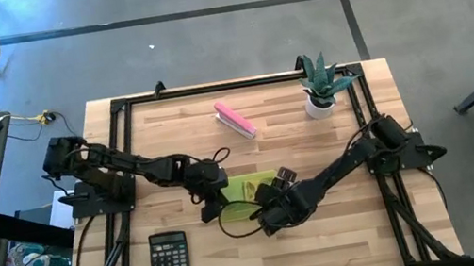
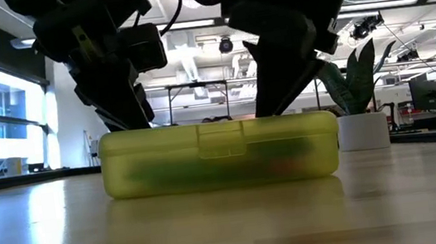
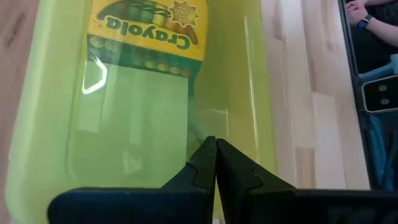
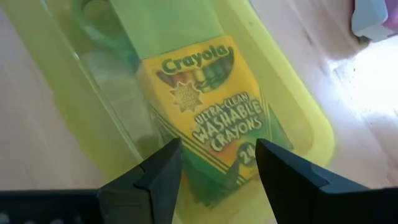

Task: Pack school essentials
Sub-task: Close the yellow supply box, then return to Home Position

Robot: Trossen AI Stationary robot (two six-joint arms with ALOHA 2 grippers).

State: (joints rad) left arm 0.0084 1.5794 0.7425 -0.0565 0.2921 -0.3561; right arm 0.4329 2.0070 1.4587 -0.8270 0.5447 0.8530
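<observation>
Crayon box [image 4: 211,106] lies inside the closed yellow-green translucent case [image 2: 220,152], which sits near the middle of your counter [image 1: 349,239]. Your left gripper [image 3: 216,163] hangs over one end of the case, jaws pressed together on nothing. Your right gripper [image 4: 217,168] hovers above the crayon box with its jaws spread apart. Green scissor handles [image 4: 99,25] show through the lid beside the crayons.

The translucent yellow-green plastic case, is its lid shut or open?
Shut. In the low view the translucent yellow-green plastic case has its lid flat on the base with the front latch tab down.
</observation>
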